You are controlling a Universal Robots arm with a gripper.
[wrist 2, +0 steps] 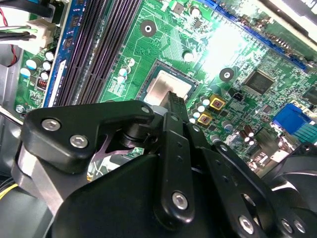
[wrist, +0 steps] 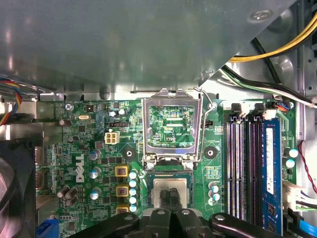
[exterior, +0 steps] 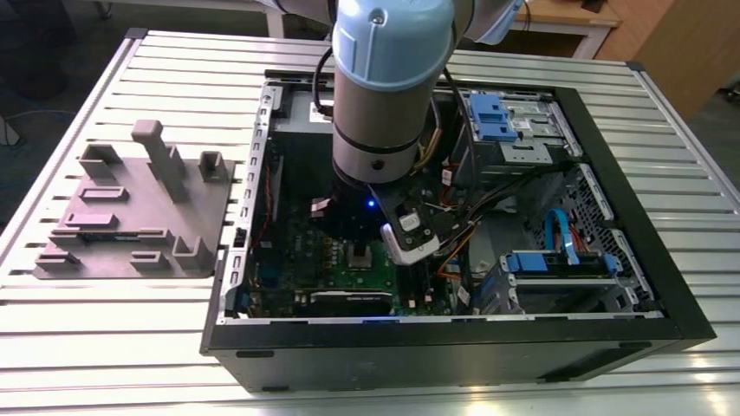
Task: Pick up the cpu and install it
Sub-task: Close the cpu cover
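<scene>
The hand [wrist: 171, 201] is down inside the open computer case [exterior: 647, 286], which sits on the slatted counter [exterior: 104, 347], and its narrow fingertips [wrist: 170, 197] are pinched close together right over the cpu [wrist: 171, 191]. The cpu lies flat in its socket near the middle of the green circuit board [wrist: 94, 148], straight under the hand, and the hand is shut on nothing, not gripping it. The socket's metal frame [wrist: 171, 124] stands tipped up open just beyond the cpu, toward the case's back wall, and the grey moulded tray [exterior: 133, 217] sits well apart on the counter beside the case.
</scene>
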